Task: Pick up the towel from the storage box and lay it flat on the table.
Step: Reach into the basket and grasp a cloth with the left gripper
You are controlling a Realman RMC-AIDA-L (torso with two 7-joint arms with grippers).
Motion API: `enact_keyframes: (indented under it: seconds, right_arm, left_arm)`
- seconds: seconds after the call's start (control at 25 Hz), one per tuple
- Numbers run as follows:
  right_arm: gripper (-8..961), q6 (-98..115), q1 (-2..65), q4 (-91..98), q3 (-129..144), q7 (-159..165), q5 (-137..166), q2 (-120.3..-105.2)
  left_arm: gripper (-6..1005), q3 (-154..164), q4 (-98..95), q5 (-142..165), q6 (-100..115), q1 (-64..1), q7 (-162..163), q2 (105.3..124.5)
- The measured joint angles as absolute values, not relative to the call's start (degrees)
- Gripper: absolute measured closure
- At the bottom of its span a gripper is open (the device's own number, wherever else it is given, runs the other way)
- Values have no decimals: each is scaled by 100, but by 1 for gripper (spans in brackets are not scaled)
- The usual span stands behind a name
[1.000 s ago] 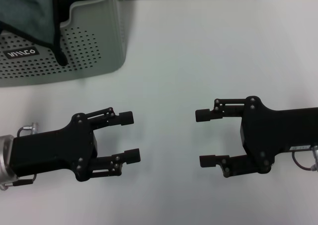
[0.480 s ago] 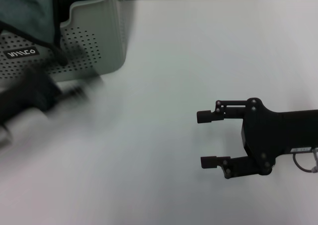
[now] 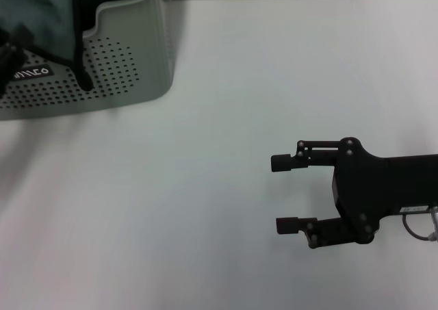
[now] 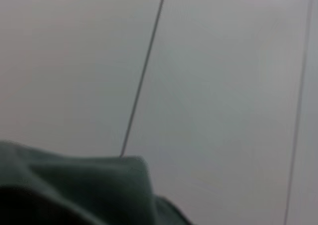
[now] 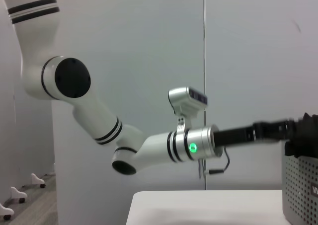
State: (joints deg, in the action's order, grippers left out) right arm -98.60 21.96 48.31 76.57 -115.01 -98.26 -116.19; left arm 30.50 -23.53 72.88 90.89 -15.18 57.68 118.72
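Note:
The towel [image 3: 41, 9], dark grey-green with a black hem, lies bunched in the storage box [image 3: 130, 57] at the far left of the white table [image 3: 226, 84] and hangs over the box's dipped rim. My left gripper [image 3: 8, 46] shows only as a dark shape at the picture's left edge, over the box front and the towel. The left wrist view shows a towel fold [image 4: 89, 185] close up. In the right wrist view the left arm [image 5: 164, 148] reaches to the box [image 5: 300, 190]. My right gripper [image 3: 282, 193] is open and empty, low over the table at the right.
The box bears a black label [image 3: 29, 72] with white lettering on its perforated front wall. The white tabletop stretches between the box and my right gripper. A pale wall [image 5: 124, 36] stands behind the table.
My left gripper has left the table's front left and swung up and away to the storage box at the far left. The right gripper has barely moved.

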Motion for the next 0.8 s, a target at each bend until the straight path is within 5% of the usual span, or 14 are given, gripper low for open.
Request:
enact_keyframes:
  seconds: [0.8]
  right_arm:
    - [230, -9834, 2254, 4823, 7615, -11505, -9836, -11607]
  left_arm:
    - [225, 3101, -1835, 7312, 8534, -1656, 5608, 11971]
